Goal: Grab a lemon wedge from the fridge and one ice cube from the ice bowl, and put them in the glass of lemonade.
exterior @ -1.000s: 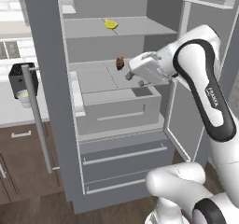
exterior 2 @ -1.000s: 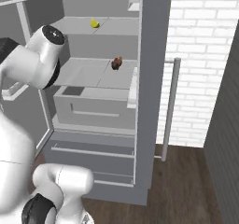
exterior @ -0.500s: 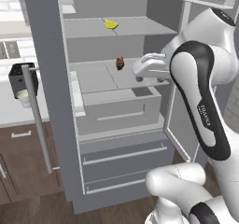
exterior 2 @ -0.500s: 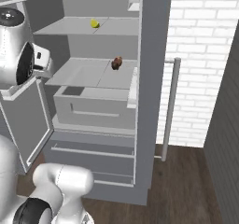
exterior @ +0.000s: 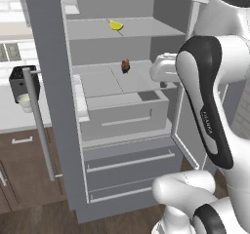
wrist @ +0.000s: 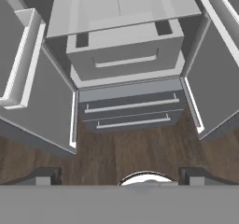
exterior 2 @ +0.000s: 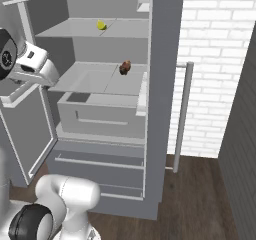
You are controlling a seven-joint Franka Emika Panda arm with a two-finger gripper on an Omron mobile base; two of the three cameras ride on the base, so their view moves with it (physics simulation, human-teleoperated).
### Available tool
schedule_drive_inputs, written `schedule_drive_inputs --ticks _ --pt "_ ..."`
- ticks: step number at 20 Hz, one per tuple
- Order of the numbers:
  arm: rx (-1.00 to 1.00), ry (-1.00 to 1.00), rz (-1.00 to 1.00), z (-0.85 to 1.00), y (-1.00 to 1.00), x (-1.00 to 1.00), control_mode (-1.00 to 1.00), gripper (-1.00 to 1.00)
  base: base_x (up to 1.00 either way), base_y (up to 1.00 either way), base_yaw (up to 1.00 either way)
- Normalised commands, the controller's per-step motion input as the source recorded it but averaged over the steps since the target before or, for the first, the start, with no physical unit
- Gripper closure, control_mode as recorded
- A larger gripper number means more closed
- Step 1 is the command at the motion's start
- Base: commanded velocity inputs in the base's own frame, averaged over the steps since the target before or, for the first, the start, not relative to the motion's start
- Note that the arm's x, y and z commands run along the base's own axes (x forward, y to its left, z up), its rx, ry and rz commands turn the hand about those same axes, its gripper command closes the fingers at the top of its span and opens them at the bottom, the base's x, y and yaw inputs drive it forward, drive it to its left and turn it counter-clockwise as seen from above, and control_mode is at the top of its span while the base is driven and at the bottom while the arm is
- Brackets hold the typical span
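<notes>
Raised and drawn back from the fridge (exterior: pixel 122 116) shelf, claw (wrist: pixel 119 174) spread wide, empty; lemon wedge (exterior: pixel 115 25) untouched.

Small brown lump (exterior: pixel 125 65) — alone on the middle shelf.

The fridge (exterior: pixel 49 82) looks matt grey (slim handles (exterior: pixel 41 126) likewise), above a dark wood-plank floor (exterior 2: pixel 200 194).
</notes>
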Motion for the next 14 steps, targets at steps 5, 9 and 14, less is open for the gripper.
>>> schedule_drive_inputs --ticks 5,9,14 --pt "-0.01 -0.01 -0.12 -0.28 -0.35 -0.3 -1.0 -1.0 0.0 0.0 0.0" --pt "0.0 0.0 -0.05 -0.12 -0.29 -0.08 -1.0 -1.0 0.0 0.0 0.0" --pt "0.0 0.0 -0.04 -0.26 -0.32 0.13 -1.0 -1.0 0.0 0.0 0.0"
